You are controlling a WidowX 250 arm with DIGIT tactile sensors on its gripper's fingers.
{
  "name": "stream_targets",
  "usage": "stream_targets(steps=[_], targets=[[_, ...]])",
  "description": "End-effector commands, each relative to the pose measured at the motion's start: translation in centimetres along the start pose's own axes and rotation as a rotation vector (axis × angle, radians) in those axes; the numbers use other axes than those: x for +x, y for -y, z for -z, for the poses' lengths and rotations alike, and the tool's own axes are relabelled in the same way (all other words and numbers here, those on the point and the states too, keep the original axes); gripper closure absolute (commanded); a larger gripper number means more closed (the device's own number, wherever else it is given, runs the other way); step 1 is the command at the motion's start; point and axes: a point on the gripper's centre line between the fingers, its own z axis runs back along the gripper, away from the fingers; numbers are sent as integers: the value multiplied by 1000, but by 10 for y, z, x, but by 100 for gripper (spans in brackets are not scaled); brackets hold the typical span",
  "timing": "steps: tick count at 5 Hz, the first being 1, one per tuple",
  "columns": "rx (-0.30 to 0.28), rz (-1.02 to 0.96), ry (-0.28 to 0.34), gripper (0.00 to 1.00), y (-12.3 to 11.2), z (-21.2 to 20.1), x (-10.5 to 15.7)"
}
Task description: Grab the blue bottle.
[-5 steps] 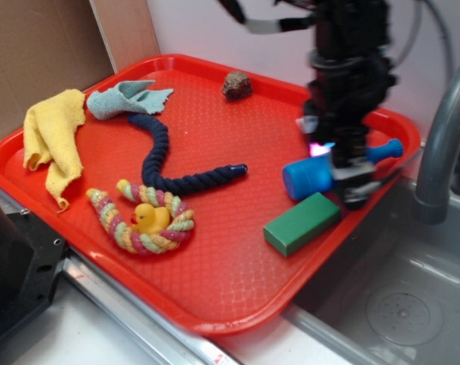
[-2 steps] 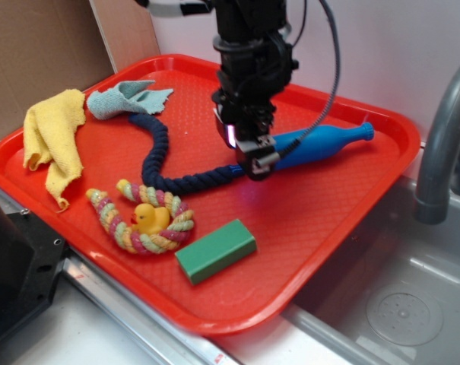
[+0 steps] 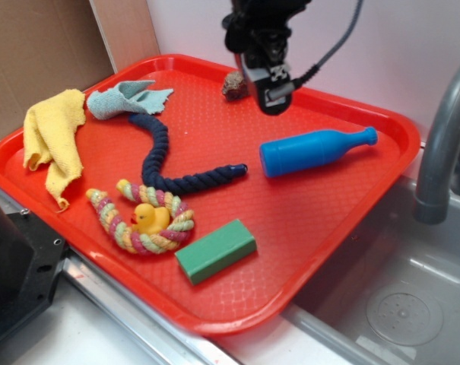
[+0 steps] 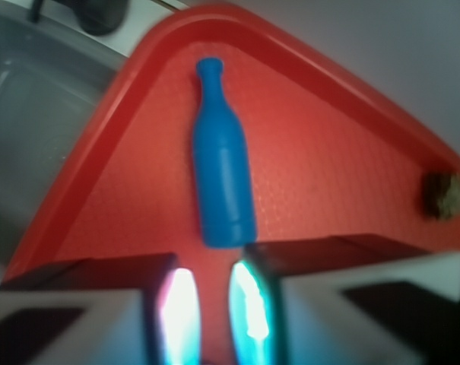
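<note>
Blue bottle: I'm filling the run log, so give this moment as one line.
blue bottle: lying on red tray, ungrasped | gripper: raised above tray, empty, fingers slightly apart

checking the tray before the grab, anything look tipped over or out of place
The blue bottle lies on its side on the red tray, neck toward the sink, touching nothing. The pincer hangs above it, empty. A yellow cloth droops over the tray's left rim. Nothing looks spilled or broken.

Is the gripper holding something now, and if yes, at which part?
Nothing is held. The gripper hangs above the tray, apart from the bright blue plastic bottle, which lies flat.
</note>
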Motion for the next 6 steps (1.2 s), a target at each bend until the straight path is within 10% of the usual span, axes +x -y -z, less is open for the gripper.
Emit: stream_targets(steps=[1, 4, 5, 6], targets=[[-67, 64, -30, 0, -5, 47, 24], [-120, 126, -83, 6, 30, 93, 30], [-44, 59, -65, 100, 20, 59, 20], [20, -134, 33, 100, 8, 9, -10]])
